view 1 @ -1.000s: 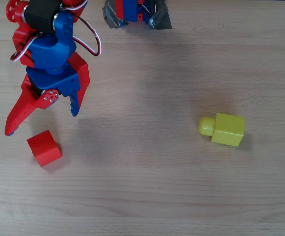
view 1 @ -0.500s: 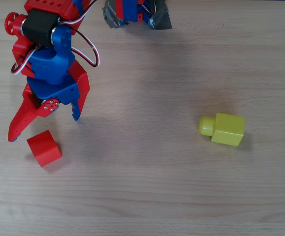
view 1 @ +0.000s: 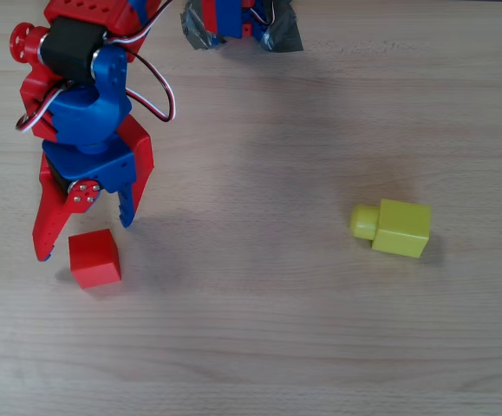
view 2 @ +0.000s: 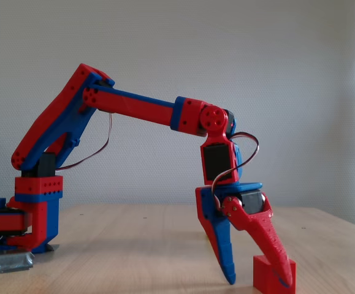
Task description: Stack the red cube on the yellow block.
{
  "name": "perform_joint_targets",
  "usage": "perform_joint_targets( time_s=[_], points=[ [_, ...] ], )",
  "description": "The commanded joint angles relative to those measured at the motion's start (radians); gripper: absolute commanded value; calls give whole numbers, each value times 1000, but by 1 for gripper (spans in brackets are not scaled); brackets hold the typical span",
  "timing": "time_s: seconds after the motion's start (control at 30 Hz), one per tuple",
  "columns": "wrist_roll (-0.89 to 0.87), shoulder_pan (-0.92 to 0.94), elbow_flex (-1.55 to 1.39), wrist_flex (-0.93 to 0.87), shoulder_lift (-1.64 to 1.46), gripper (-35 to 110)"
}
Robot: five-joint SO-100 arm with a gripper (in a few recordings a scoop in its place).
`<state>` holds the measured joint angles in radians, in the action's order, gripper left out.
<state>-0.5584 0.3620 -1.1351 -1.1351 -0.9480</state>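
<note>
Red cube (view 1: 94, 258) sits on the bench (view 1: 259, 329) just past the tool (view 1: 84, 238), whose jaws gape wide and empty. It looks light, rigid and smooth-faced; pinch two opposite flat sides. Far off to the side lies the yellow block (view 1: 393, 227).

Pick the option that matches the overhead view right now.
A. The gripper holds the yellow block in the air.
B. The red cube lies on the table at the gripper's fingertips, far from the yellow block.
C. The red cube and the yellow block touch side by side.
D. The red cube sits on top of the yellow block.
B: the red cube rests on the table just below the open gripper, while the yellow block lies alone far to the right.
</note>
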Motion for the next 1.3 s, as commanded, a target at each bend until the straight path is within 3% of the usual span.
perform_joint_targets(
  time_s=[0.0,0.33,0.7,1.27],
  points=[
    [8,-8,-14,49,-74,38],
    [-55,-35,-28,97,-92,40],
    [87,-109,-103,218,-127,40],
    [-9,-38,-83,222,-87,33]
  ],
)
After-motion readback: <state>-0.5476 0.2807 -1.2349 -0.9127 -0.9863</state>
